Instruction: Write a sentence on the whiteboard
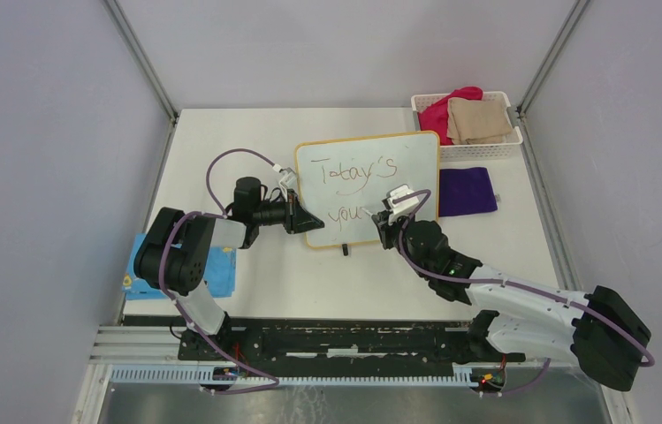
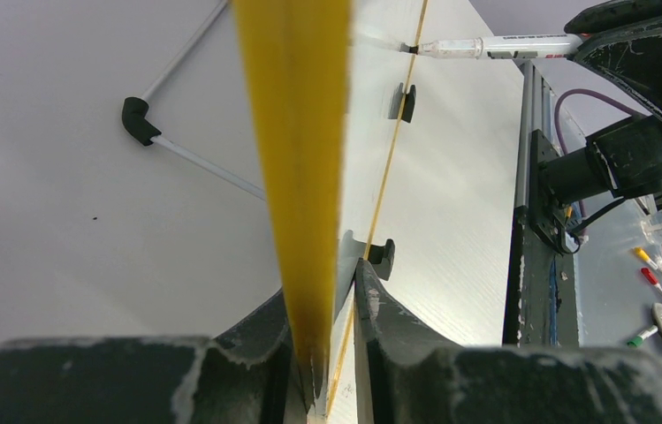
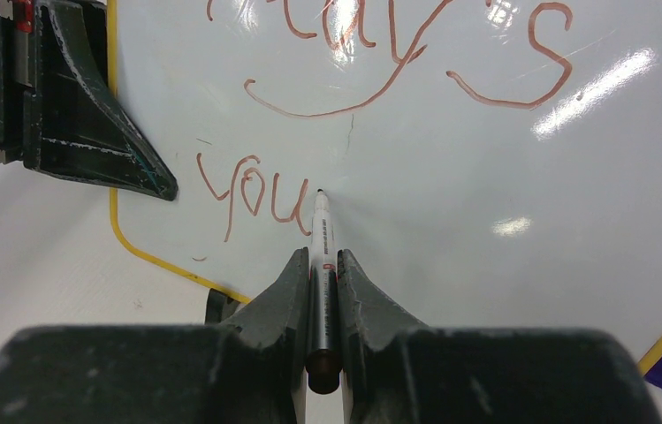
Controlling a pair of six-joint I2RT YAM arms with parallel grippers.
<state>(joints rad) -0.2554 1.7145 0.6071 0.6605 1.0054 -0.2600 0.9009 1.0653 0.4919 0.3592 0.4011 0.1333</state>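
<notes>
"Right wrist view," calls the first voice. "The right gripper (image 3: 324, 256) is clamped on a slim white marker pen (image 3: 321, 231). Its long axis runs six to twelve, and the tip touches the glossy white, yellow-framed whiteboard (image 3: 451, 247) just past the 'u' of the thin reddish-brown handwritten sentence (image 3: 254, 196)."

"So 'Today's you' is down, and the 'r' looks next," answers the second. "Bare board lies at three o'clock from the tip."

"And the left gripper (image 2: 323, 283)?"

"Pinching the board's yellow frame at its nine o'clock edge, likely bracing it. The board sits mid-way on the smooth white table (image 1: 221, 150), a purple cloth (image 1: 467, 192) just beside it at three o'clock, a white basket (image 1: 477, 152) of folded cloths at one o'clock, grey walls (image 1: 44, 132) around."
</notes>
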